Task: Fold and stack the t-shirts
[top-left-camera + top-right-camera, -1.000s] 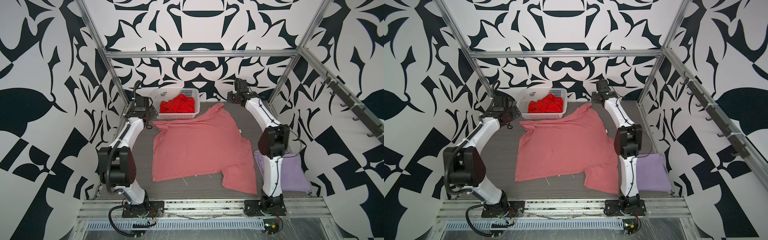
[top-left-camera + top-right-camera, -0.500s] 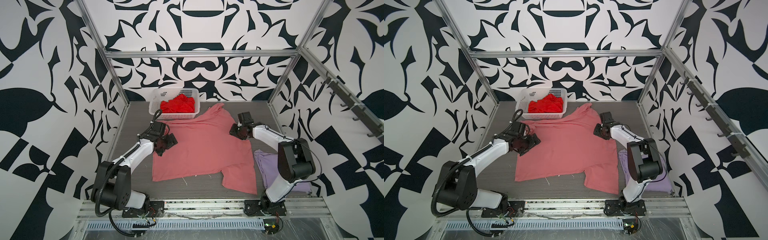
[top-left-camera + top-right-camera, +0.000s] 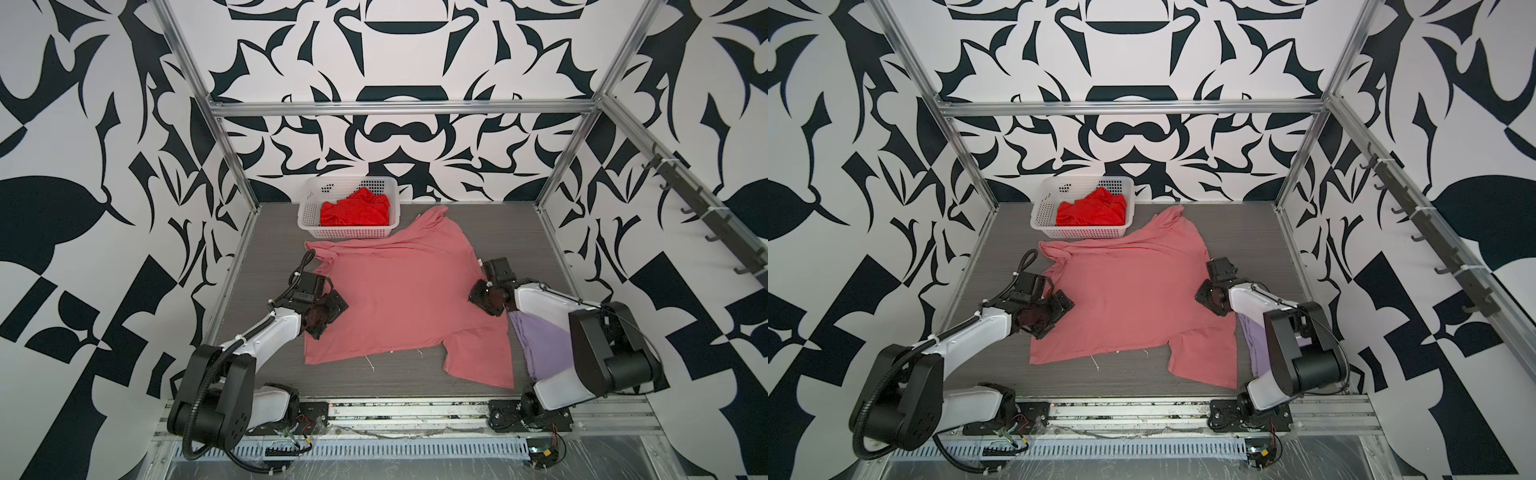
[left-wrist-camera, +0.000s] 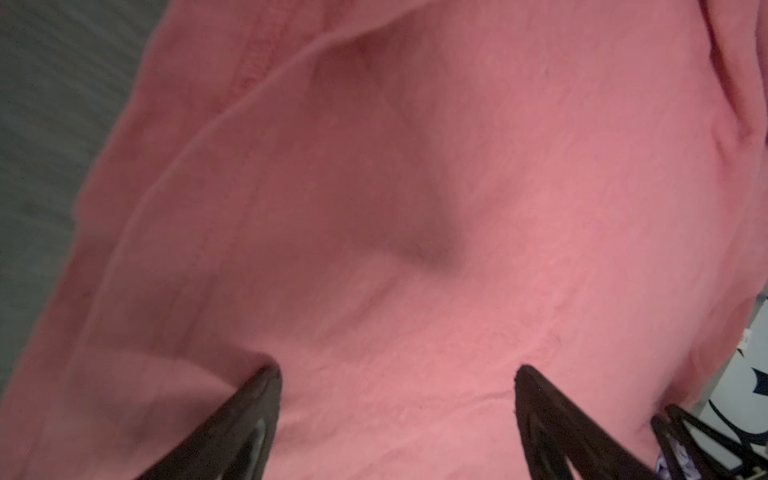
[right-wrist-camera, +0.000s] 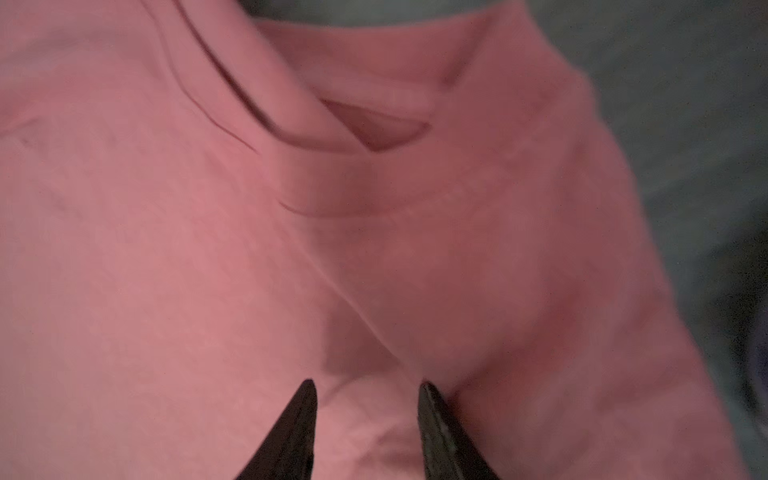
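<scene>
The grey table holds everything. A big salmon-pink t-shirt lies spread out in the middle, a bit crumpled. A pale lavender t-shirt lies at the right side, partly under the right arm. A white lattice basket stands at the back, touching the pink shirt, with a bright red t-shirt bunched inside. The left gripper is spread wide over the pink shirt's left edge. The right gripper is half spread, with a small ridge of pink cloth between its tips.
</scene>
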